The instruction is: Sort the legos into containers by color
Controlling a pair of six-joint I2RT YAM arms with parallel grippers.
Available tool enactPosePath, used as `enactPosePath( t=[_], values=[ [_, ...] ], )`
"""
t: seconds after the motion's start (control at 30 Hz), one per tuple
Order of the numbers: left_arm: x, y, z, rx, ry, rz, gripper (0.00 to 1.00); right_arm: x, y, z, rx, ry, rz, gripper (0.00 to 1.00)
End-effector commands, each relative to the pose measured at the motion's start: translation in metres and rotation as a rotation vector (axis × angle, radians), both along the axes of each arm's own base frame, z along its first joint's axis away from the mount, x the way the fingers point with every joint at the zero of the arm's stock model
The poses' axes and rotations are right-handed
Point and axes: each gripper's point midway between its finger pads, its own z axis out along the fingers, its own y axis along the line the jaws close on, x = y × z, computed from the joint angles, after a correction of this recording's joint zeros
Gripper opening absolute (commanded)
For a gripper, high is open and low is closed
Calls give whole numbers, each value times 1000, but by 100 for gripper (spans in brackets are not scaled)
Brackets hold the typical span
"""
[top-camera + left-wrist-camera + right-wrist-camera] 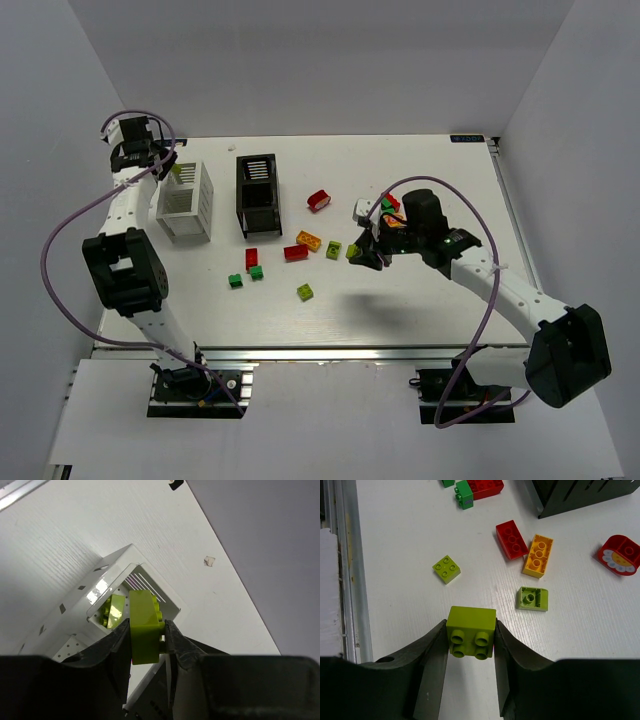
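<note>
My left gripper (pixel 146 630) is shut on a yellow-green brick (pixel 145 625) and holds it just above the far compartment of the white bin (pixel 115 562), where another yellow-green brick (pixel 112 611) lies. In the top view it hovers over the white bin (pixel 186 203). My right gripper (pixel 470 640) is shut on a yellow-green brick (pixel 471 627), lifted well above the table right of centre (pixel 353 250). The black bin (pixel 258 195) stands beside the white one.
Loose on the table are a red brick (pixel 511 539), an orange-yellow brick (pixel 538 555), an upturned yellow-green piece (pixel 532 598), a yellow-green square (pixel 446 569), a red rounded piece (pixel 619 554) and a dark green brick (pixel 464 494). More bricks (pixel 385 205) lie behind my right arm.
</note>
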Motion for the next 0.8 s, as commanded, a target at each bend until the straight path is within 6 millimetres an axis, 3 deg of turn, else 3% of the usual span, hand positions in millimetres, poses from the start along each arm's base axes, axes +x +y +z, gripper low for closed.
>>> enactPosePath(
  t=[0.0,0.2,0.23,0.27,0.3,0.4,0.67,0.77],
  values=[
    [10,-4,20,-28,-69,-19,0,8,3,10,23,-32,-7,0],
    [13,-9,8,-50,-65,-40,2,10,3,9,24,-32,-7,0],
    [14,-11,7,-54,-62,-45,7,10,3,9,24,-32,-7,0],
    [13,-10,5,-53,-57,-45,23,10,3,9,24,-32,-7,0],
    [13,-10,6,-50,-56,-45,30,10,3,9,24,-30,-6,0],
    [13,-7,6,-43,-52,-36,48,10,4,10,25,-31,-4,0],
    [12,-9,12,-45,-58,-43,54,12,5,14,29,-35,-3,0],
    [10,-15,28,-43,-95,-78,55,12,6,16,33,-37,-1,0]
  ],
)
